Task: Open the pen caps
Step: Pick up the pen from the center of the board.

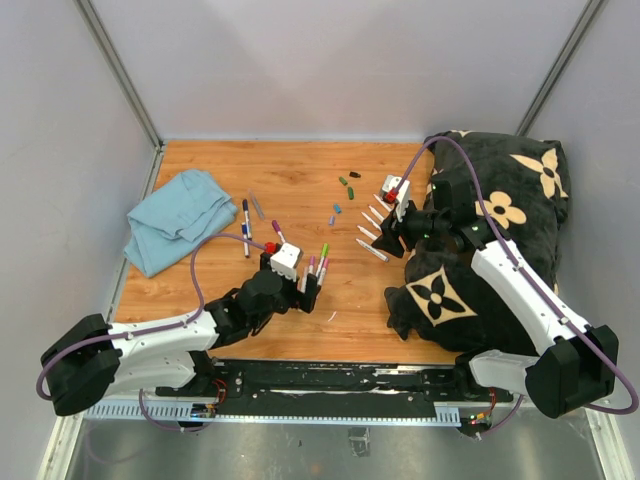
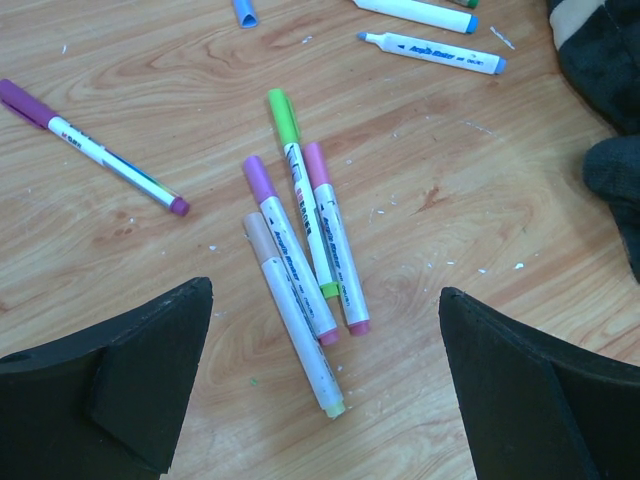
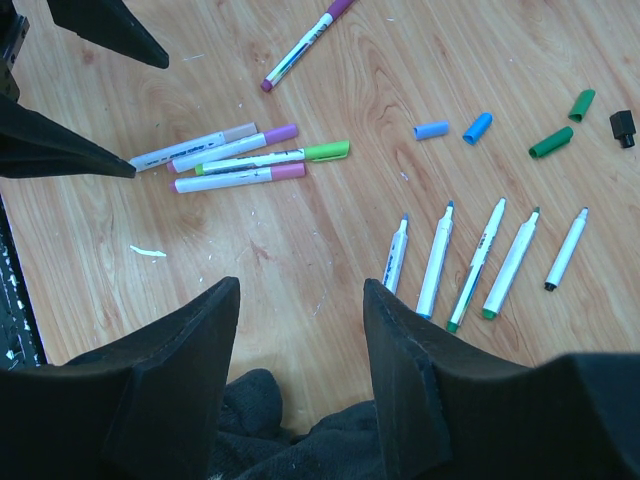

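Just ahead of the wide-open, empty left gripper, four slim white markers lie bunched lengthwise on the wood-grain table, their stubby plastic pen caps pointing away from it. The right gripper stands half-open, holding nothing. Farther off, loose caps in blue, green and black lie scattered.

The wooden counter carries a crumpled light-blue cloth on its left and a black flower-patterned blanket over its right side. Near the front, four capped markers lie bundled together. Further right, five uncapped markers lie in a row, with loose blue, green and black pen caps beyond them.
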### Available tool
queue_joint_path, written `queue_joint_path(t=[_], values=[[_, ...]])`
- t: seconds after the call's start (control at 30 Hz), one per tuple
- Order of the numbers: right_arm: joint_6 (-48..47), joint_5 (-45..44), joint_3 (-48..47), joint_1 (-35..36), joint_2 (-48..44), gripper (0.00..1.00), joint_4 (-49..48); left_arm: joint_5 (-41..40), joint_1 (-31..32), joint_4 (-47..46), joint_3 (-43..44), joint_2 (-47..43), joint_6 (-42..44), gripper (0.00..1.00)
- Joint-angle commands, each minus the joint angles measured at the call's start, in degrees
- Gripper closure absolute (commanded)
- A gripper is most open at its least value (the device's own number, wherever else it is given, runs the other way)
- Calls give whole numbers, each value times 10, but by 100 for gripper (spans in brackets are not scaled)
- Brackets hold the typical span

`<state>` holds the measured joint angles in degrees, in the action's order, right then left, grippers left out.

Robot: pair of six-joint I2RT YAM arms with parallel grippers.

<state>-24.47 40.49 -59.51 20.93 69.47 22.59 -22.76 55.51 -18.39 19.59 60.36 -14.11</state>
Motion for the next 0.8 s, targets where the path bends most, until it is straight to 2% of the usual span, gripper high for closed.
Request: queue_joint_path(t=[0.0, 0.77], values=[[-10, 5, 5, -9, 3, 46, -4, 18, -12, -27, 9, 4, -7, 1], [-9, 7, 6, -10, 3, 46, -5, 69, -33, -26, 15, 20, -25, 5]])
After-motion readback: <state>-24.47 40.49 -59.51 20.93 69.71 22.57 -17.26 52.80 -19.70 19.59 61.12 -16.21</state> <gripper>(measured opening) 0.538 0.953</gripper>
